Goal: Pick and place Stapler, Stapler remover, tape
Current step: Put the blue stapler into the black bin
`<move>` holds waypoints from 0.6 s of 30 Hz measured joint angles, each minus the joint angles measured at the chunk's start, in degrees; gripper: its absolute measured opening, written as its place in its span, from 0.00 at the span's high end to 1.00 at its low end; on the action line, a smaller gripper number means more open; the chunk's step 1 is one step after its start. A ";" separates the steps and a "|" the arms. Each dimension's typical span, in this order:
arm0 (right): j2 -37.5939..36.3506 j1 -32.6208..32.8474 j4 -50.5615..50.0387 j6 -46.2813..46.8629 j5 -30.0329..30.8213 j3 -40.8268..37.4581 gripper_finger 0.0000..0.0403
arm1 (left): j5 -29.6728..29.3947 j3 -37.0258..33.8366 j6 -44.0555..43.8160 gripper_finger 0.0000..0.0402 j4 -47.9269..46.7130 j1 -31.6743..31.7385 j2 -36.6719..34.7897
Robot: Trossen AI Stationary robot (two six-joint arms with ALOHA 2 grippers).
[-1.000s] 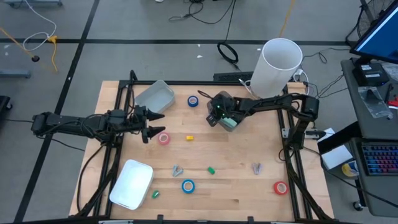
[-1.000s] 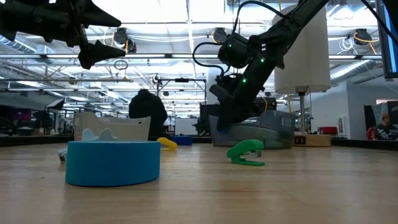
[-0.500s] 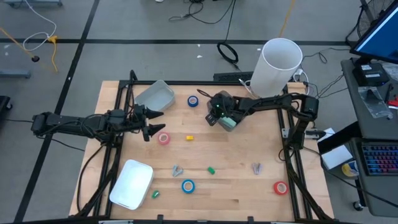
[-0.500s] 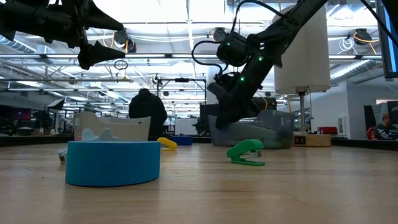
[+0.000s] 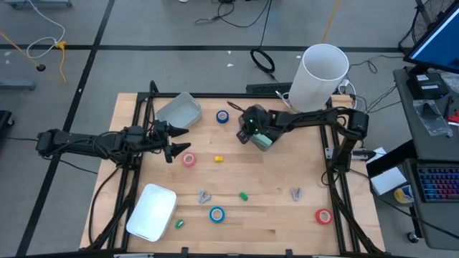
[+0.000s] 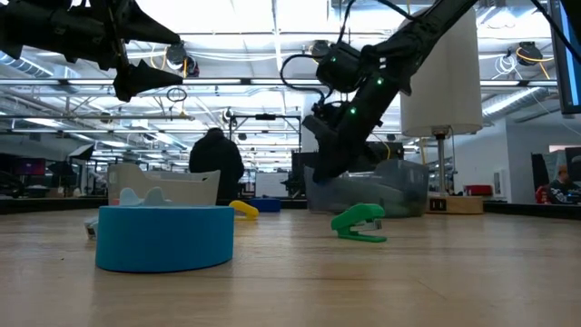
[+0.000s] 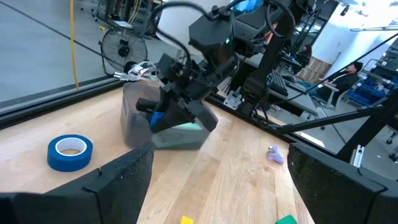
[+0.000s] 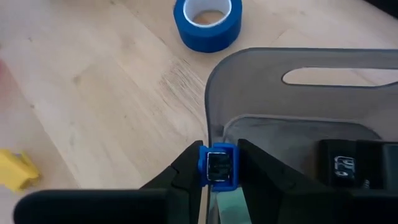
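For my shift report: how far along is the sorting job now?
Done: a black item already lies in the grey bin. In hand: the right gripper holds a small blue object over the bin's rim. Left: at least the pink tape roll near the open left gripper, and the red tape roll.

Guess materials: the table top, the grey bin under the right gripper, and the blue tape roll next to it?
Table top: wood, pale, visible grain, matte. Grey bin: likely moulded plastic, smoky, slightly translucent, with a handle slot. Blue tape roll: probably matte paper-type tape on a pale core, likely cardboard.
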 joint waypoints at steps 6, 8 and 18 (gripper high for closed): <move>-2.74 -0.07 -0.08 -0.01 0.26 0.00 0.80 | 0.00 0.00 0.02 0.09 0.04 0.02 0.00; -3.10 -0.13 0.04 -0.07 0.30 0.02 0.80 | -0.02 0.00 0.00 0.09 0.16 0.02 0.00; -2.68 -0.84 -1.47 -0.05 0.09 -0.98 0.79 | -0.02 0.00 -0.09 0.09 0.44 0.02 -0.02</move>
